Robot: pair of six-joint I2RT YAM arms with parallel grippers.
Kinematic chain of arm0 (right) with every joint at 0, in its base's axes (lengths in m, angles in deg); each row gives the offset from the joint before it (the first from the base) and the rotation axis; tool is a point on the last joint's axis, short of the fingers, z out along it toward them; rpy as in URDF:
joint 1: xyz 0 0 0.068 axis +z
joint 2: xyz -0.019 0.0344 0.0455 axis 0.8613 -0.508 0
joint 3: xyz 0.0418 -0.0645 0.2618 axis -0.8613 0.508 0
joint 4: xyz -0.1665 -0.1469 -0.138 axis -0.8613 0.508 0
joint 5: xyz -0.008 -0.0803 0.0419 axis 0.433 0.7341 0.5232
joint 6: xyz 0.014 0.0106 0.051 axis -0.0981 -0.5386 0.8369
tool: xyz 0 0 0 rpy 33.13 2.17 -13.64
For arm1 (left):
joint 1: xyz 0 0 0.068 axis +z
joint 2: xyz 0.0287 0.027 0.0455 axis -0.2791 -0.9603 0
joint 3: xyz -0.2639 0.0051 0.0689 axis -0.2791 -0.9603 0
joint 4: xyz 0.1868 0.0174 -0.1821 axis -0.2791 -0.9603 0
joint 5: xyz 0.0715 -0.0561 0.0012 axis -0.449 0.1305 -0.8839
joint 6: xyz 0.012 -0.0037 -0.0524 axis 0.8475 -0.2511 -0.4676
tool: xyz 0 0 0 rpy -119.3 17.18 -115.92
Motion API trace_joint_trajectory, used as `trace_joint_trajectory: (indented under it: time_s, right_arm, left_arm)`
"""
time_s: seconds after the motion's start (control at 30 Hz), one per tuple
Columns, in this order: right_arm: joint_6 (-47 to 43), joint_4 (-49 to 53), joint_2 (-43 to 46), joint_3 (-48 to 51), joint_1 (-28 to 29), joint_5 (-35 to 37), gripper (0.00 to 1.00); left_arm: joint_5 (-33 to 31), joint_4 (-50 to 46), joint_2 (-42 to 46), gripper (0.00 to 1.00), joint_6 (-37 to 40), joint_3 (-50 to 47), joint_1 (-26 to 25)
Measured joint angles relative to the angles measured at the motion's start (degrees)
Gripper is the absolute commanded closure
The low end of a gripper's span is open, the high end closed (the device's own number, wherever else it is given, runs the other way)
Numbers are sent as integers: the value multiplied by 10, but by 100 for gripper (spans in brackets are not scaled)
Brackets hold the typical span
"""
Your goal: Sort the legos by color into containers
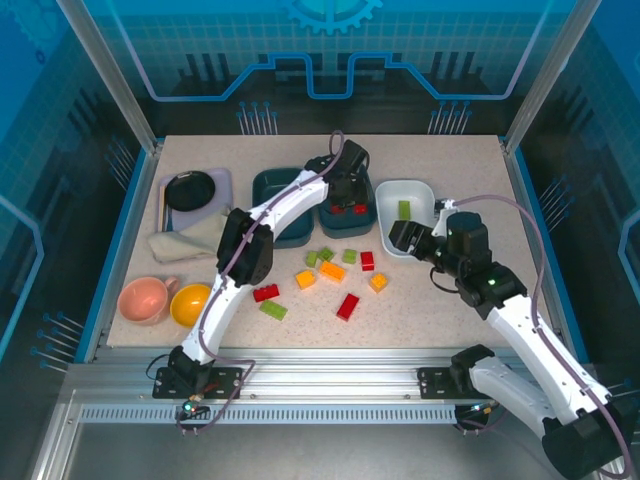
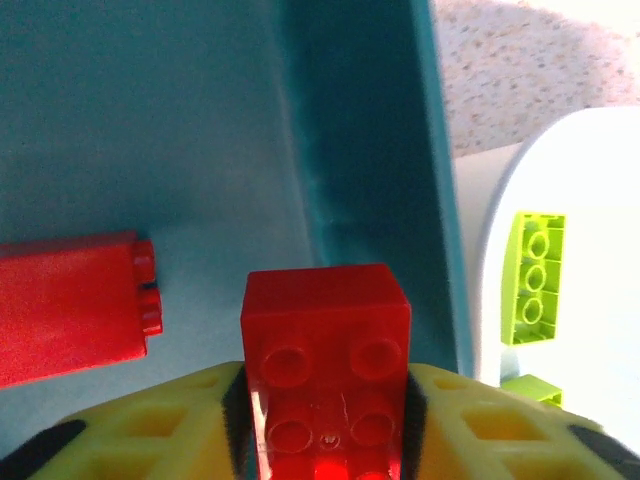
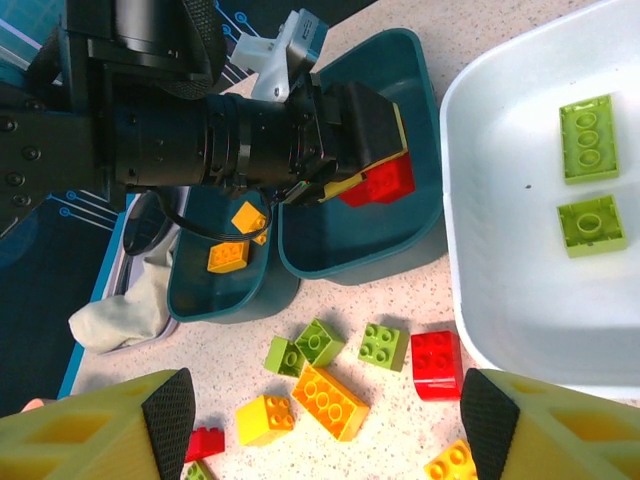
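My left gripper is clamped on a red brick, held over the middle teal bin, where a second red brick lies. My right gripper hangs wide open and empty above loose bricks on the table, beside the white bin holding two green bricks.

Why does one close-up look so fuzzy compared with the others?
Left wrist view: the red brick sits so near the lens it looks soft, and the white bin washes out. Right wrist view: the orange brick is crisp. Top view: evenly lit, faint shadows.
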Motion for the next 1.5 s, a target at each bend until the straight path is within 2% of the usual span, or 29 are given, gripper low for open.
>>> trace_joint_trajectory:
  time_s: [0.1, 0.3, 0.4, 0.53, 0.73, 0.9, 1.07, 1.13, 1.23, 1.33, 1.5]
  right_arm:
    - [-6, 24, 3, 0, 0, 0, 27]
    - [-53, 89, -10, -23, 7, 2, 30]
    - [-96, 115, -36, -50, 45, 6, 30]
    - [-170, 135, -104, -92, 162, 12, 30]
    - [-263, 134, -256, -145, 323, -10, 30]
    - [-309, 136, -424, -244, 399, -19, 31]
    - [-327, 164, -573, -365, 438, -27, 32]
    - [-329, 193, -635, -431, 444, -24, 32]
    - [-326, 240, -705, -515, 444, -11, 32]
    - [-319, 287, -757, -574, 444, 5, 32]
    - [-309, 348, -801, -617, 444, 27, 33]
  left_arm:
    - [2, -10, -2, 40, -1, 0, 0]
    - [1, -26, 7, 33, -2, 2, 0]
    - [-1, -17, 63, 30, -11, -61, 1]
    - [0, 28, 247, 27, -51, -266, 13]
    - [-19, 41, 568, 25, -111, -543, 74]
    - [-58, -45, 780, 25, -173, -697, 77]
    - [-103, -177, 972, 25, -245, -769, 76]
    - [-119, -227, 1031, 25, -267, -774, 76]
    - [-137, -286, 1073, 25, -288, -774, 76]
    - [-147, -320, 1088, 25, -301, -774, 76]
    - [-153, -337, 1096, 26, -307, -776, 76]
